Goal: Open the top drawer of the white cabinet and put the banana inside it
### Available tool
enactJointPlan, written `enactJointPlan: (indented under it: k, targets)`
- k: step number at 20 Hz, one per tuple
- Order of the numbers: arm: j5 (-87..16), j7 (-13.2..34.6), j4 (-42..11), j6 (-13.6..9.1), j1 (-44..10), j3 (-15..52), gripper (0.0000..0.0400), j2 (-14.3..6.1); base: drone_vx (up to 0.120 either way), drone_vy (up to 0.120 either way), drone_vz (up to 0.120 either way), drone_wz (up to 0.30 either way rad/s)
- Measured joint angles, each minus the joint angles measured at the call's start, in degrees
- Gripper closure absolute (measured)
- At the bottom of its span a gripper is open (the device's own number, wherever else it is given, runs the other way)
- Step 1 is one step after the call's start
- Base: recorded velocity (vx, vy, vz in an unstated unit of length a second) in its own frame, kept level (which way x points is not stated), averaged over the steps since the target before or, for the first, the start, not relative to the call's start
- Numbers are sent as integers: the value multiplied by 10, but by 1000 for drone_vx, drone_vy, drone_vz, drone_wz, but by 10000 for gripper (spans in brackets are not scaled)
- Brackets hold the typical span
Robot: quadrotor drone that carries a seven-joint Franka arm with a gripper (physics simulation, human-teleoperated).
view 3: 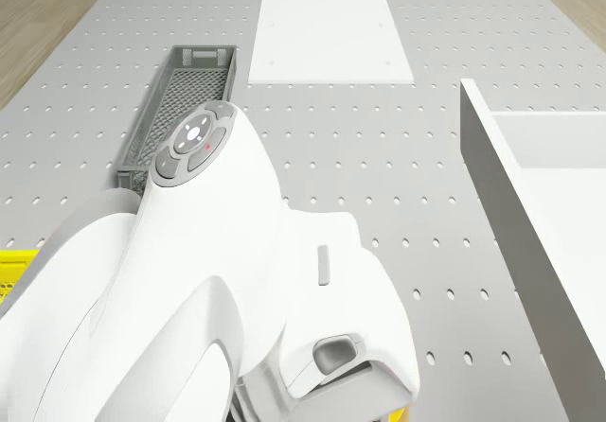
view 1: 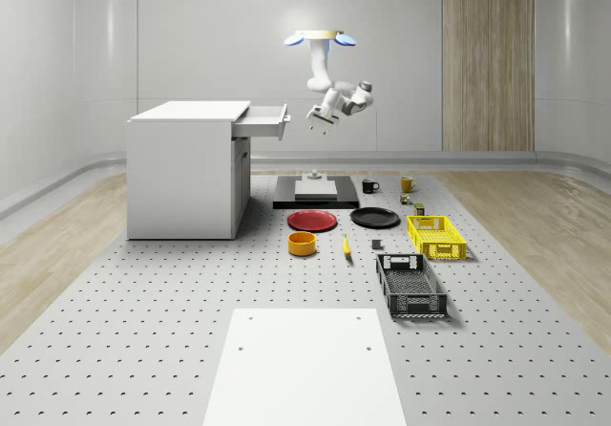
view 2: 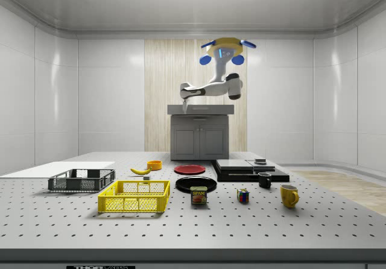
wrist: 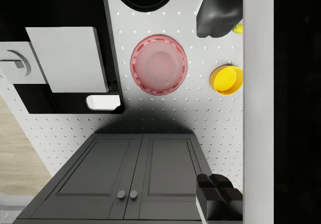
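Note:
The white cabinet (view 1: 181,173) stands at the whole-scene view's left with its top drawer (view 1: 263,120) pulled out. The drone (view 1: 320,37) hovers above and just right of the drawer front. Its arm bends down, and my gripper (view 1: 315,123) hangs close beside the drawer front, open, with nothing between its fingers. In the wrist view the two dark fingers (wrist: 218,15) stand wide apart next to the drawer's white front edge (wrist: 258,103). The banana (view 1: 346,245) lies on the table beside the orange bowl (view 1: 302,244). From the side, the banana (view 2: 141,170) lies far below the gripper (view 2: 184,103).
A red plate (view 1: 313,221), a black plate (view 1: 374,218), a yellow basket (view 1: 435,236) and a black basket (view 1: 410,285) sit on the perforated table. A black platform (view 1: 315,192) and two mugs (view 1: 370,185) stand behind. A white board (view 1: 305,364) lies in front.

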Motion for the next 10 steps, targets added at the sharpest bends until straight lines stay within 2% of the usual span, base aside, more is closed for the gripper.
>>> enactJointPlan:
  k: [5, 10]
  targets:
    - [38, -76, -8, -50, 63, -37, 0, -37, 120, 120, -120, 0]
    - [49, -106, -9, -72, 92, -51, 0, -55, 120, 120, -120, 0]
